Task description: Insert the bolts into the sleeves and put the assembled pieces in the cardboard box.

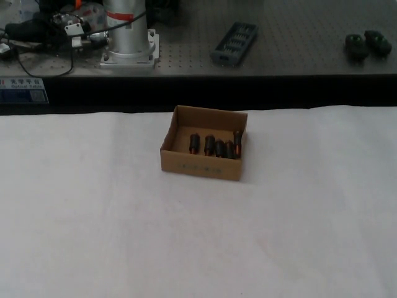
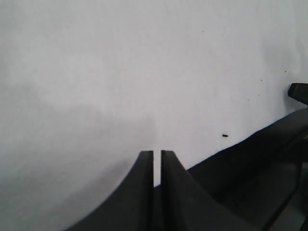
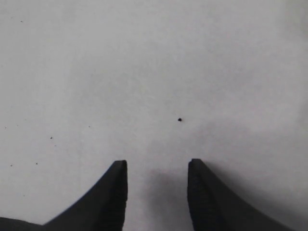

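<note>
A small cardboard box (image 1: 201,166) stands on the white cloth near the middle of the bench. Inside it lie several dark bolt-and-sleeve pieces (image 1: 215,146) side by side, some with a reddish band. My left gripper (image 2: 157,155) hangs over bare white cloth with its two fingers almost touching and nothing between them. My right gripper (image 3: 157,166) is also above bare cloth, its fingers apart and holding nothing.
Behind the cloth runs a dark perforated bench with a metal post base (image 1: 128,34), a blue-grey tray (image 1: 234,42), two dark knobs (image 1: 368,45) and cables at the far left. A dark edge (image 2: 269,159) crosses the left wrist view's corner.
</note>
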